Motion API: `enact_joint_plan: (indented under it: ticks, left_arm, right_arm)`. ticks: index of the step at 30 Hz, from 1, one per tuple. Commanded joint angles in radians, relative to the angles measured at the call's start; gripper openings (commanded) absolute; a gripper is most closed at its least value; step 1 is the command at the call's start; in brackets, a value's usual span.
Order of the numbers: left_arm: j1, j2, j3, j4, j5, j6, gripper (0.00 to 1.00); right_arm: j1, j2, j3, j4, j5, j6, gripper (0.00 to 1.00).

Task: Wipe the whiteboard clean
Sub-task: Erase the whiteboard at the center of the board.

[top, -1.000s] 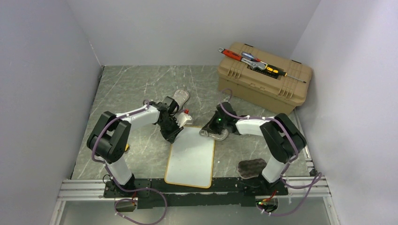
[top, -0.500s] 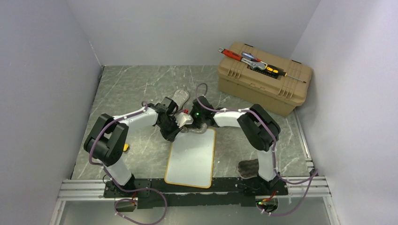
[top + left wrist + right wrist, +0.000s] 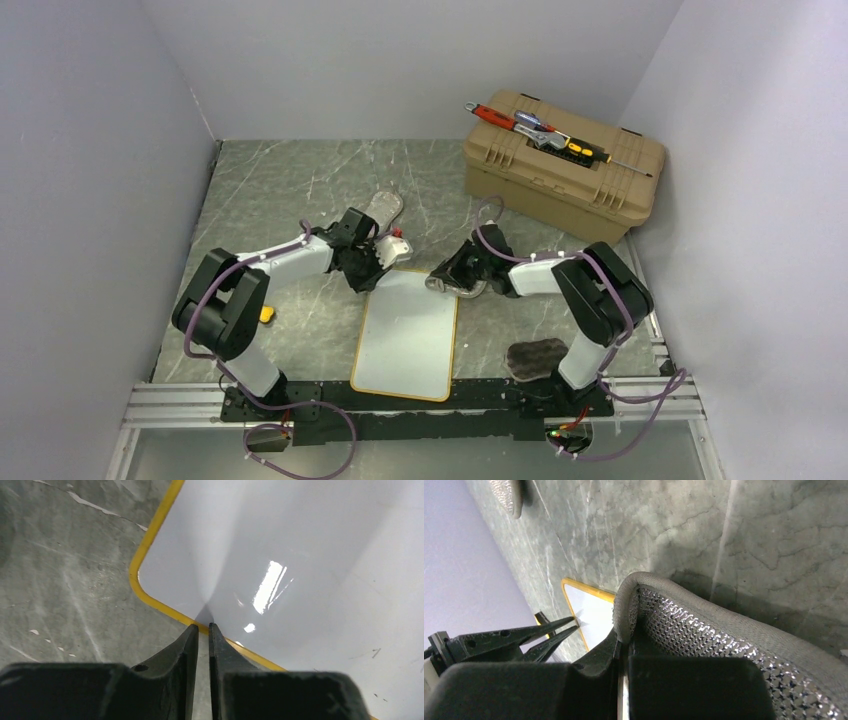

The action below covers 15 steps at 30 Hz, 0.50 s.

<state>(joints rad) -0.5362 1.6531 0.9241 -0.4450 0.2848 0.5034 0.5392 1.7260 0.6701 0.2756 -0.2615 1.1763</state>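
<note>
Lying flat on the table (image 3: 280, 190), the whiteboard (image 3: 408, 335) sits between our two arms, close to their bases, and its surface shows almost clean white. Our left gripper (image 3: 203, 626) has its tips at the yellow frame by the board's far left corner, jaws barely apart with nothing between them. Our right gripper (image 3: 452, 279) is clamped on a grey mesh pad (image 3: 468, 291), just beside the board's far right corner.

L gripper (image 3: 203, 626) barely ajar; R gripper (image 3: 623, 647) clamped
</note>
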Motion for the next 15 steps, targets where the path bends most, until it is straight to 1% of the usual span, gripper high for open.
enact_joint_plan:
  ticks: [1, 5, 7, 10, 11, 13, 15]
  left_arm:
    - [0.001, 0.096, -0.081, -0.039, -0.115, 0.042, 0.18]
    - [0.001, 0.105, -0.071, -0.051, -0.114, 0.04, 0.17]
    - [0.001, 0.107, -0.069, -0.055, -0.112, 0.04, 0.17]
    - [0.001, 0.105, -0.072, -0.054, -0.115, 0.043, 0.17]
    - [0.002, 0.106, -0.073, -0.054, -0.118, 0.045, 0.16]
    - [0.003, 0.106, -0.071, -0.059, -0.12, 0.046, 0.16]
    - [0.007, 0.101, -0.071, -0.062, -0.119, 0.047, 0.16]
  right_arm:
    - [0.012, 0.078, -0.127, -0.131, 0.044, -0.068, 0.0]
    - [0.135, 0.178, -0.079, -0.064, 0.008, 0.016, 0.0]
    - [0.197, 0.192, -0.074, -0.045, -0.008, 0.05, 0.0]
    - [0.252, 0.168, -0.152, 0.029, -0.029, 0.1, 0.0]
    - [0.256, 0.16, -0.185, 0.057, -0.053, 0.105, 0.0]
    - [0.222, 0.107, -0.254, 0.069, -0.083, 0.086, 0.0]
    - [0.164, 0.025, -0.308, 0.018, -0.08, 0.029, 0.0]
